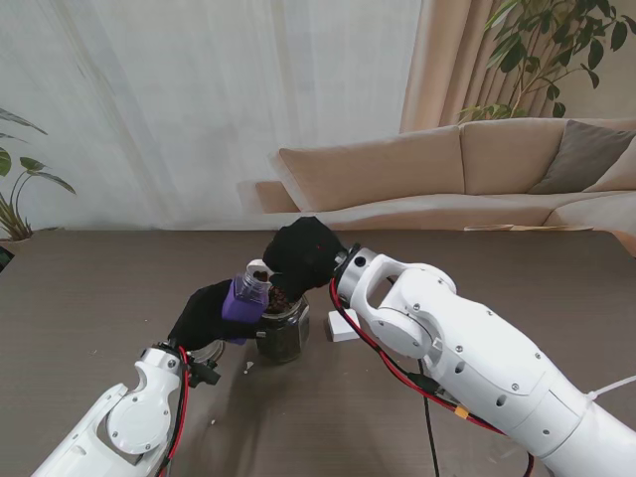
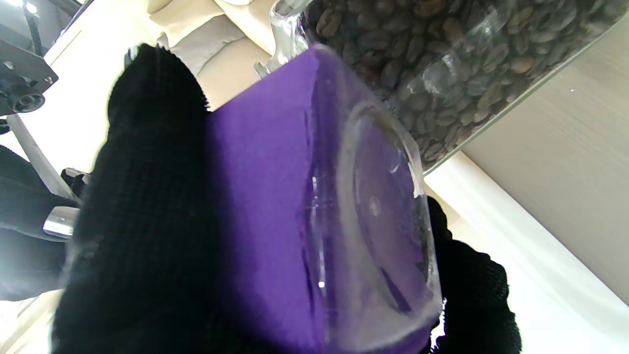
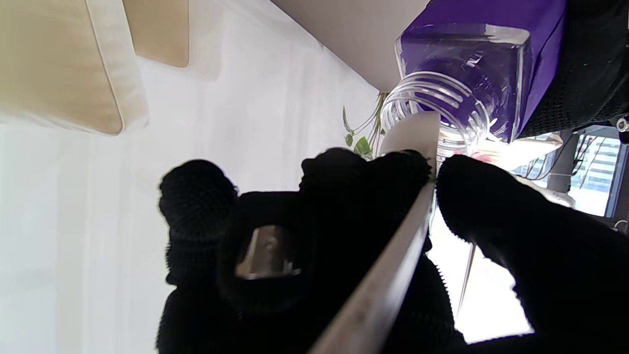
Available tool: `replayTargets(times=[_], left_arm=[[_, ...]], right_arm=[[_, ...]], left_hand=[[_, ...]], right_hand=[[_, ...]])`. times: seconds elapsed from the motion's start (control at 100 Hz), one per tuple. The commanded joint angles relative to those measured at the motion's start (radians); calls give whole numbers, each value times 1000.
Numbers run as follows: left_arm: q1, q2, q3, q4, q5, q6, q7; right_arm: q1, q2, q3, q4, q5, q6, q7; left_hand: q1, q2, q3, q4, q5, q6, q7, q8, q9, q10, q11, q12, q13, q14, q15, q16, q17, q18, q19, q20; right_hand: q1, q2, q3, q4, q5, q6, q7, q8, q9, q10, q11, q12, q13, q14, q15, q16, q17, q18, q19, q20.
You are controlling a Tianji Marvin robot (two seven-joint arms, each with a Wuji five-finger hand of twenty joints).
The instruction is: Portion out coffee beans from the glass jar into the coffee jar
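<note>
My left hand (image 1: pixel 204 313) in a black glove is shut on the small coffee jar (image 1: pixel 248 296), a clear bottle with a purple label, held tilted above the table. The glass jar (image 1: pixel 283 330), square and full of dark beans, stands on the table right beside it. My right hand (image 1: pixel 303 253) hovers over both, shut on a scoop with a pale handle (image 3: pixel 388 275); its pale tip sits at the coffee jar's threaded mouth (image 3: pixel 432 118). A few beans show at that mouth (image 1: pixel 260 273). The left wrist view shows the coffee jar's base (image 2: pixel 378 216) and the beans in the glass jar (image 2: pixel 442 73).
A small white block (image 1: pixel 344 328) lies on the brown table (image 1: pixel 89 288) just right of the glass jar. A stray crumb (image 1: pixel 248 367) lies nearer to me. A beige sofa (image 1: pixel 477 169) and curtains stand beyond the table's far edge.
</note>
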Motion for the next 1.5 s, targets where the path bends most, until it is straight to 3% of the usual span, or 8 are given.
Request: replayTargets(times=[0.0, 0.58, 0.75, 1.1, 1.49], left_arm=[[-2, -13, 8, -18, 0, -4, -13], [6, -20, 16, -17, 7, -12, 21], [11, -18, 9, -21, 11, -10, 17], [51, -14, -30, -41, 26, 7, 15], [108, -6, -90, -89, 63, 9, 9]], right_arm=[[-10, -4, -13, -19, -13, -20, 6], [-14, -2, -30, -28, -74, -37, -53], [-18, -8, -16, -29, -35, 8, -26], [-25, -27, 25, -20, 123, 137, 43], [36, -37, -17, 54, 168, 244, 89]], left_hand=[[378, 578, 384, 37, 78, -125, 145, 63, 72, -31, 106, 46, 54, 51, 149, 38, -49, -65, -13, 14], [378, 581, 379, 39, 79, -128, 144, 63, 68, -32, 104, 46, 49, 51, 147, 39, -54, -67, -15, 14], [378, 581, 381, 39, 79, -127, 144, 64, 68, -30, 104, 46, 50, 52, 149, 40, -52, -67, -13, 14], [378, 579, 382, 38, 78, -126, 143, 63, 70, -29, 104, 46, 50, 52, 149, 40, -51, -65, -13, 15], [378, 576, 382, 37, 80, -126, 145, 63, 72, -30, 106, 47, 53, 52, 150, 39, -49, -65, -12, 16]], right_hand=[[-7, 6, 5, 9, -2, -36, 27, 4, 18, 13, 7, 3, 27, -100, 6, -3, 92, -18, -7, -5], [-11, 7, 7, 5, -4, -45, 29, 6, 17, 6, 6, 2, 27, -107, 1, -2, 98, -23, -13, -5], [-11, 6, 7, 6, -4, -45, 29, 6, 16, 6, 5, 2, 27, -106, 1, -2, 99, -22, -14, -5], [-4, 0, 8, 2, -7, -41, 30, 4, 15, 13, 4, 2, 27, -96, 1, -2, 97, -13, -15, -3], [-1, 0, 3, 0, -15, -31, 30, 2, 10, 18, 3, 2, 27, -94, -4, -5, 92, -3, -16, 0]])
